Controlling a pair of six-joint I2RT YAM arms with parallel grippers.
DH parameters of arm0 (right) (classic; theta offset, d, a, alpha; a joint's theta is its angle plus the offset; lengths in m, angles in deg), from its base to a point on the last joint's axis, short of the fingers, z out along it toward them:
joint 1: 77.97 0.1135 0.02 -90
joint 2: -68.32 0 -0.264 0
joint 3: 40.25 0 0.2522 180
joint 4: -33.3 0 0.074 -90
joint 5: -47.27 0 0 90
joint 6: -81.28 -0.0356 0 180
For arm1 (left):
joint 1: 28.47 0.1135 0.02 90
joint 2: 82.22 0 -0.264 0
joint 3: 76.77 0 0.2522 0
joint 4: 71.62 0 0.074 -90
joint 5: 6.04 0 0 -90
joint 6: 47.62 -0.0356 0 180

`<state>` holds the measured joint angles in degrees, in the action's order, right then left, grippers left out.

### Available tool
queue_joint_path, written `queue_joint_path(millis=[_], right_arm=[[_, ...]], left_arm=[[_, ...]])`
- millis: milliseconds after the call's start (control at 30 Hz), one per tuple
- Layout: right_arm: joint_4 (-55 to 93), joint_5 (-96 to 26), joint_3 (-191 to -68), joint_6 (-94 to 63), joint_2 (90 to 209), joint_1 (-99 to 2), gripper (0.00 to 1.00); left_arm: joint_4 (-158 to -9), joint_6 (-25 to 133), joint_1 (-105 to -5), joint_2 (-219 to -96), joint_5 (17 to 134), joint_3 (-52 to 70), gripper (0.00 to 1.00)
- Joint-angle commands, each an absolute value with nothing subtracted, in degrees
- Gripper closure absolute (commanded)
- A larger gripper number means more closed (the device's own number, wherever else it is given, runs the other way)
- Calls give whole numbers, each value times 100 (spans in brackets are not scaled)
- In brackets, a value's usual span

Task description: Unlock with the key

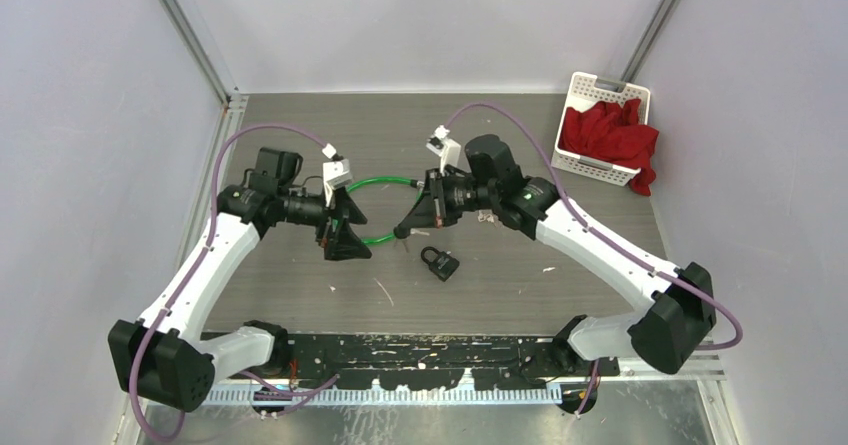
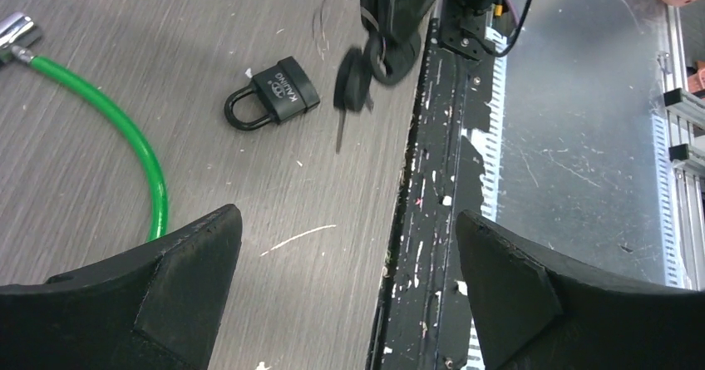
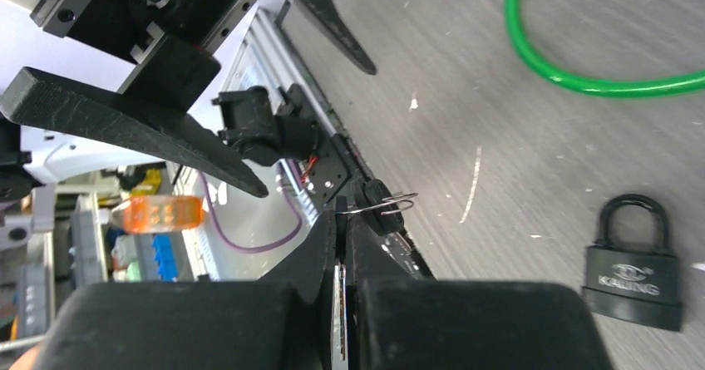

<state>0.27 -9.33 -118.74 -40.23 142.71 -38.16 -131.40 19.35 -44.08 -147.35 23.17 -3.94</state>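
High above the padlock (image 2: pixel 273 96), which is lying flat on the surface (image 2: pixel 208 21), I'm dangling the key (image 2: pixel 349 83) by its ring from my clenched right claw (image 3: pixel 341 220). My left claw (image 2: pixel 345 216) is hanging released and empty near the key. I'm judging a handover comes next: passing the key to my left claw. The keyhole isn't showing in any view.
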Motion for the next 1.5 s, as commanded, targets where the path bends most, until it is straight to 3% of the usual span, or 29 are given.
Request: queue_joint_path(millis=[0,233,733,900,1033,1133,1333,1467], right_arm=[[484,-452,-12228,-4345,14444,-3530,99],[1094,-420,-12265,-4884,14567,-3227,99],[2027,-386,-12271,-5717,14593,-2961,99],[2302,-419,-12288,-5935,14637,-2840,99],[2006,-544,-12553,-5809,14676,-2754,99],[1863,-714,-12659,-5758,14656,-2740,99],[2262,-1810,-12263,-6337,14335,-2673,99],[2801,-2439,-11864,-6863,14143,-2561,99]], left_arm=[[-13481,1423,-4449,-14595,1704,-367,0],[-14438,239,-4458,-14405,1268,-388,3],[-14250,2,-4468,-14356,1227,-569,2],[-13941,326,-4461,-14328,1036,-642,5],[-13340,1025,-4440,-13831,1448,-884,1],[-13309,1205,-4439,-13454,1720,-887,5],[-11234,3506,-4441,-12150,2390,-1648,12],[-10530,4157,-4442,-11579,2671,-2132,12]])
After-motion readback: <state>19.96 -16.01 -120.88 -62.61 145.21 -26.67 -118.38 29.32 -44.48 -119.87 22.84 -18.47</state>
